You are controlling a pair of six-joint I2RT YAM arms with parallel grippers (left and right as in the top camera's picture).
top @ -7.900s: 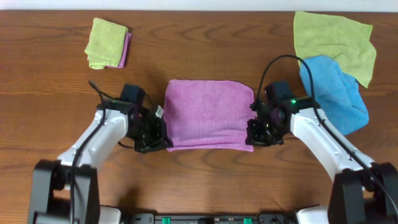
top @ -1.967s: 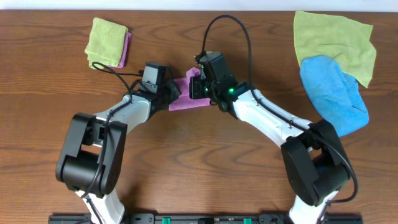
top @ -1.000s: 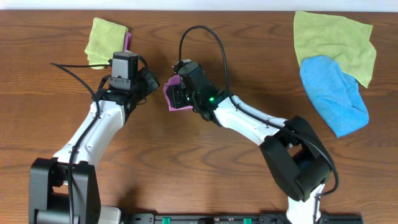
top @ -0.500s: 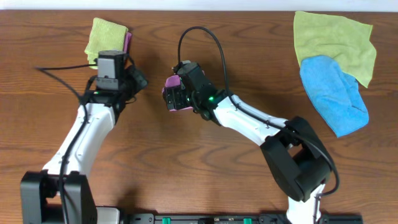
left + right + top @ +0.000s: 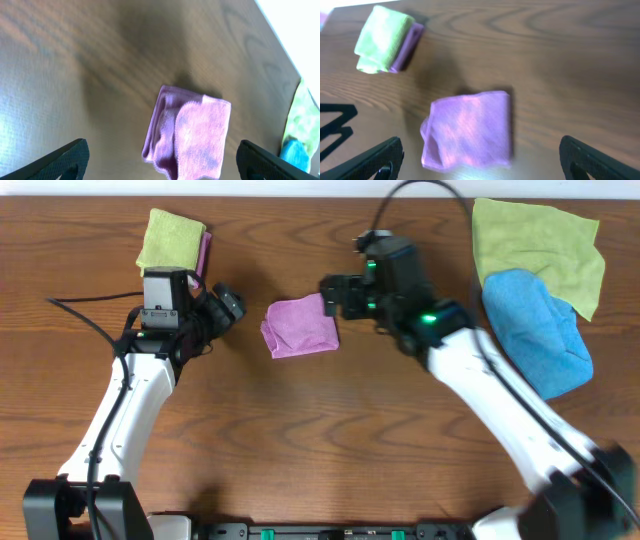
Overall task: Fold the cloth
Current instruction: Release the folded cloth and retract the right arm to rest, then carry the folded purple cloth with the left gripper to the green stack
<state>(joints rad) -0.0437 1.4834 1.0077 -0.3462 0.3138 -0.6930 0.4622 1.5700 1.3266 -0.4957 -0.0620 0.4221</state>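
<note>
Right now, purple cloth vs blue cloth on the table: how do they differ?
The purple cloth is folded into a small, roughly square packet; the blue cloth lies loose and unfolded, covering more area. The purple cloth lies alone mid-table; the blue cloth overlaps the spread yellow-green cloth at the right. Both rest on the wooden table.

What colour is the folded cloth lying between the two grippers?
Purple-magenta; the overhead view shows the cloth best.
</note>
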